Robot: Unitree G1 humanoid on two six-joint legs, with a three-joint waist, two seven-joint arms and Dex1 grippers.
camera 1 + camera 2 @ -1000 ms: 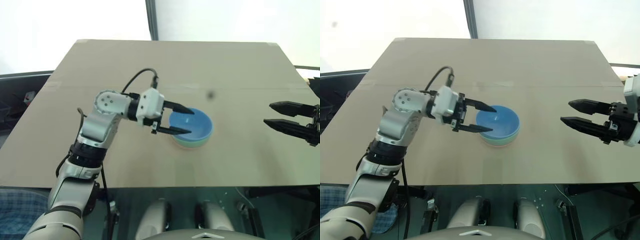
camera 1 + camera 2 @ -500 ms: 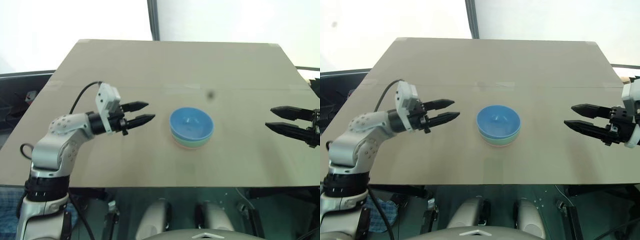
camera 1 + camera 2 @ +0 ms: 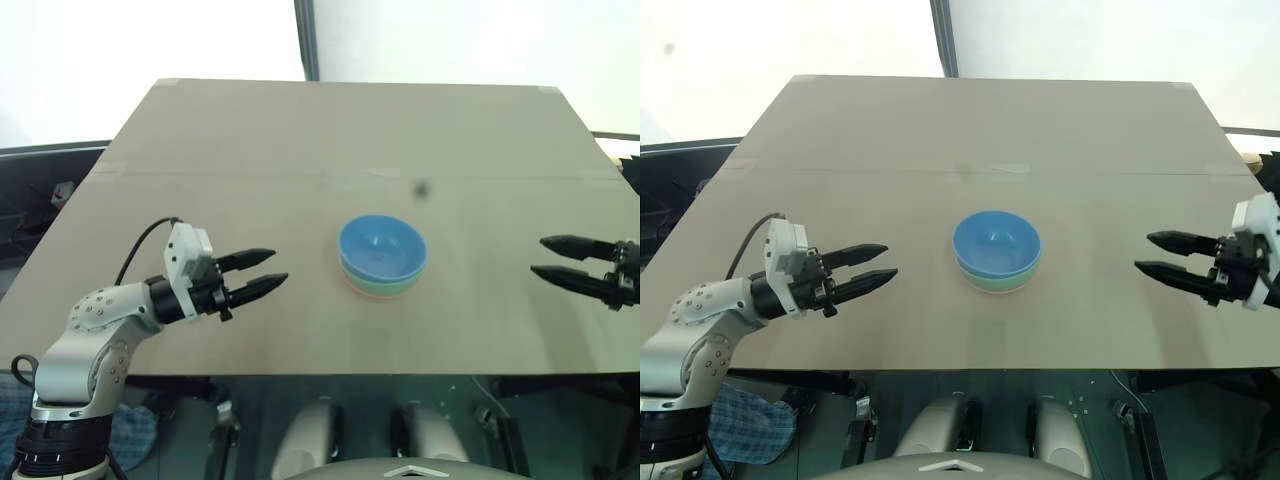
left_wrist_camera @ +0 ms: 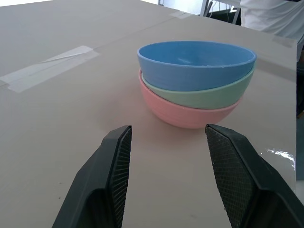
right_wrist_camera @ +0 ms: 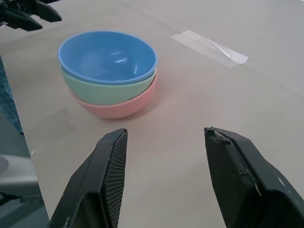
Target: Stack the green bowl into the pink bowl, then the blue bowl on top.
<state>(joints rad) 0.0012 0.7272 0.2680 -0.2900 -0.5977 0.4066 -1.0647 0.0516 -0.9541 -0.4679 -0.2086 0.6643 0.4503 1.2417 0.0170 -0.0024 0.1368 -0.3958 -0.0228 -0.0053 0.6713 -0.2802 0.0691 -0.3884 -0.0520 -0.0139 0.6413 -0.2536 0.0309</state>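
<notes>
Evidently complete: blue bowl [image 4: 196, 61] nests in green bowl [image 4: 199, 92], in pink bowl [image 4: 187, 113].
Left gripper [image 3: 262, 272] and right gripper [image 3: 1152, 252] flank the stack, well apart from it, fingers parted, empty; no further move seems needed.

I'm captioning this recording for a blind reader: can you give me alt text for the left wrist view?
Three bowls stand nested on a tan table: the blue bowl on top, the green bowl in the middle, the pink bowl at the bottom. The left gripper points at the stack with its two black fingers open and empty, short of the bowls. A strip of tape lies on the table.
</notes>
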